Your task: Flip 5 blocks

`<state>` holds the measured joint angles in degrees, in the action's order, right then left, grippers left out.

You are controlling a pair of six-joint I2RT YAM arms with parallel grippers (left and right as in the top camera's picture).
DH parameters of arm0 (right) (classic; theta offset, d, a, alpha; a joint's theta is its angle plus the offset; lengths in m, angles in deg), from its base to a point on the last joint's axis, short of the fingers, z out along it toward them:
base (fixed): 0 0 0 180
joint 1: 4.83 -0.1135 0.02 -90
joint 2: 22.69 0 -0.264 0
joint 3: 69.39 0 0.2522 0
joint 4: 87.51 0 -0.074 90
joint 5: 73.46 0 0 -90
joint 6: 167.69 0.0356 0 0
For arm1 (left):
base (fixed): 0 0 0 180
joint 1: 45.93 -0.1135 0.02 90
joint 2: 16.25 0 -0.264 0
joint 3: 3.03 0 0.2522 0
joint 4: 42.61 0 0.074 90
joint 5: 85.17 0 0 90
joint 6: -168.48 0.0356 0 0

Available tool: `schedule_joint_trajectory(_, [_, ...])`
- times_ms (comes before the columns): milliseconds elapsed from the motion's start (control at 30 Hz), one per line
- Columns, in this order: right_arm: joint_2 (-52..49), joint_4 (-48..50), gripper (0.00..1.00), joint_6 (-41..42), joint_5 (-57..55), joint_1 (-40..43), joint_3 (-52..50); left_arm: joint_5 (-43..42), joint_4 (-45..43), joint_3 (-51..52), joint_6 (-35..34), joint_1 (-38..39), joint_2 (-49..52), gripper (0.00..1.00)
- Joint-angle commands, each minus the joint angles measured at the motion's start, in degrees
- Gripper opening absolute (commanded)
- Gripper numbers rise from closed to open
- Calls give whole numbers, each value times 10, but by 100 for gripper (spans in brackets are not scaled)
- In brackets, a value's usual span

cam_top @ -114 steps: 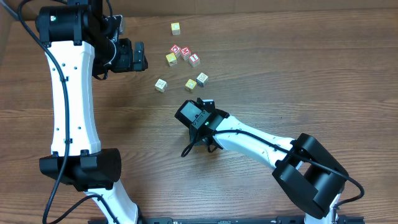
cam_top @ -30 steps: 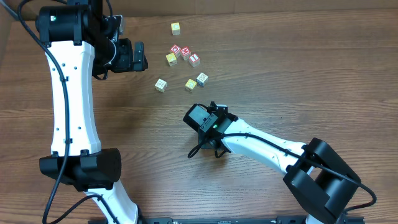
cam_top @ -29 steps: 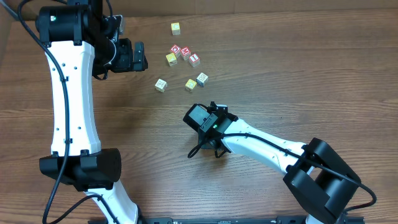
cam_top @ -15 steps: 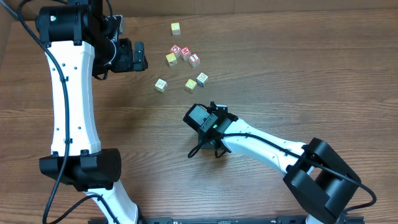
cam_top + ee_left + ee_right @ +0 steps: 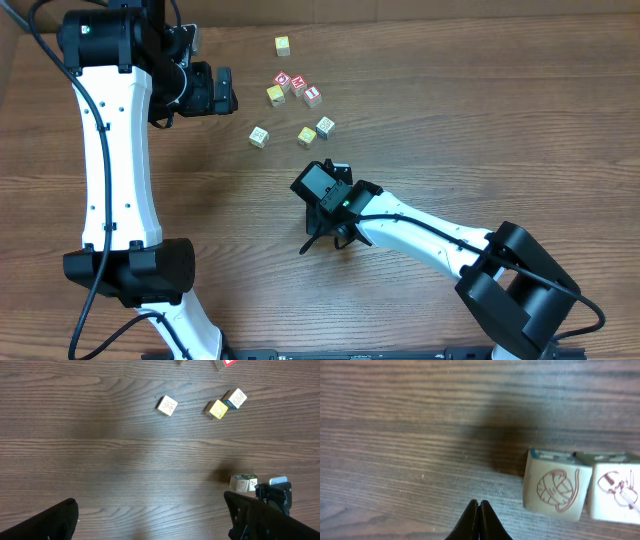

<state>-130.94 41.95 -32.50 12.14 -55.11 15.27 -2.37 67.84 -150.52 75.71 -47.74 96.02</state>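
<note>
Seen from its own wrist camera, the right gripper sat low at centre frame over bare wood. Its fingers were pinched fully together and it held nothing. Just to its right, at the frame's lower right, a yarn-ball block stood edge to edge with a second cream block, which the picture's border cut off. Both showed a teal band along the top edge.

The left gripper hovered at the upper left of the overhead frame, spread as wide as it goes and empty.

In the overhead's upper centre, above the right arm's wrist, a lone cream block lay apart. To its right was a yellow block, with a blue-sided cream block just beside that.

Further up the table, three red cubes clustered with a yellow cube at their left. Another yellow cube sat alone nearer the top edge.
</note>
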Motion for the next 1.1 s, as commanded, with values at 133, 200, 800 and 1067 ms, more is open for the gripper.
schedule_joint_trajectory(133, [2, 0, 4, -8, -35, 1, -8, 3, 1, 2, 7, 3, 5, 100])
schedule_joint_trajectory(200, [-1, -7, 4, -20, -35, 1, -8, 3, 1, 2, 7, 3, 5, 100])
schedule_joint_trajectory(800, [-1, -32, 4, -22, -56, 2, -7, 3, 1, 2, 7, 3, 5, 100])
schedule_joint_trajectory(1067, [-1, -34, 4, -22, -61, 2, -7, 3, 1, 2, 7, 3, 5, 100])
